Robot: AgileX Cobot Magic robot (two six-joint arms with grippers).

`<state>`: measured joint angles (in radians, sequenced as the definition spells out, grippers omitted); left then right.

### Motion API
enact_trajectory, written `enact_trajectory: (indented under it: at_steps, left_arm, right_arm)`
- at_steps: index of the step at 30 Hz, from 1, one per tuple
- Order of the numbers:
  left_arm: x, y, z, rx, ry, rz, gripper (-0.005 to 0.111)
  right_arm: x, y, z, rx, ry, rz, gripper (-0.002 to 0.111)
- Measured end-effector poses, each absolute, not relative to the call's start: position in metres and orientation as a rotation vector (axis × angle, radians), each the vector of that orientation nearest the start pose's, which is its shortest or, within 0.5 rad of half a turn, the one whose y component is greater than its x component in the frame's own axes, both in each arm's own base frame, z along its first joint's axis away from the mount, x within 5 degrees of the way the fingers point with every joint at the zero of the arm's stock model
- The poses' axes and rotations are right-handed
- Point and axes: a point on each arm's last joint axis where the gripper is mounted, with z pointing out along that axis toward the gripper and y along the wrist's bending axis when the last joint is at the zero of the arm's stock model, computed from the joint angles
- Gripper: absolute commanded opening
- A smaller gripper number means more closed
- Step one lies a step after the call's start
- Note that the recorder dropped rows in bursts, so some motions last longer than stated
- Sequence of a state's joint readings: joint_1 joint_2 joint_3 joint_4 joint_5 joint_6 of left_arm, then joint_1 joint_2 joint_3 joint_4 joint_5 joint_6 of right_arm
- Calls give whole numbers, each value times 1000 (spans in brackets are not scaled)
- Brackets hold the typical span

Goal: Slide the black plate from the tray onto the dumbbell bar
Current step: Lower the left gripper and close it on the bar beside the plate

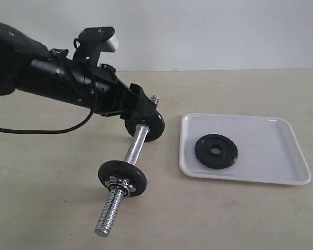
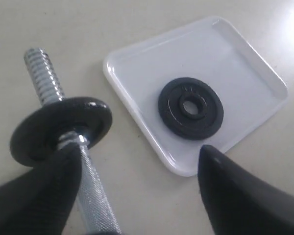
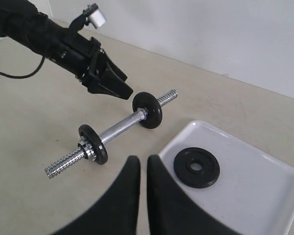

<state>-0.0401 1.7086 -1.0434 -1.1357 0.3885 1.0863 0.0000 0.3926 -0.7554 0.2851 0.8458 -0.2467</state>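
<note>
The black plate [image 1: 216, 151] [image 2: 190, 108] [image 3: 196, 167] lies flat in the white tray [image 1: 271, 156] [image 2: 137, 73] [image 3: 255, 191]. The dumbbell bar [image 1: 135, 146] [image 2: 95, 196] [image 3: 120, 126] rests on the table left of the tray. It carries one black disc [image 1: 145, 125] at its far end and a second disc with a chrome nut [image 1: 122, 177] nearer the front. My left gripper [image 1: 148, 108] [image 2: 139, 149] [image 3: 118, 88] is open at the far disc. Its fingers are well apart and clear of the bar. My right gripper [image 3: 143, 159] is shut and empty, high up in front of the tray.
A black cable [image 1: 41, 130] trails over the table from the left arm. The bar's bare threaded end [image 1: 107, 216] points toward the table's front edge. A pale wall stands behind the table.
</note>
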Motion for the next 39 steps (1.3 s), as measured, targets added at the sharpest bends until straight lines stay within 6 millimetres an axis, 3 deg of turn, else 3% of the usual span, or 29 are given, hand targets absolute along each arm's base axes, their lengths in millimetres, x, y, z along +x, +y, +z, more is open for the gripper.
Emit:
enact_trajectory:
  at_steps: [6, 15, 21, 39]
  left_arm:
    - [367, -49, 191, 147, 2373, -506, 63]
    - [369, -50, 176, 134, 2412, -516, 48]
    - [371, -49, 166, 122, 2439, -513, 60]
    - [378, -41, 153, 61, 2442, -392, 61]
  right_arm:
    - [53, 19, 363, -193, 1931, 172, 1]
    - [53, 20, 363, -191, 1929, 186, 1]
    - [52, 22, 364, -186, 1926, 216, 1]
    - [52, 23, 364, -182, 1922, 243, 1]
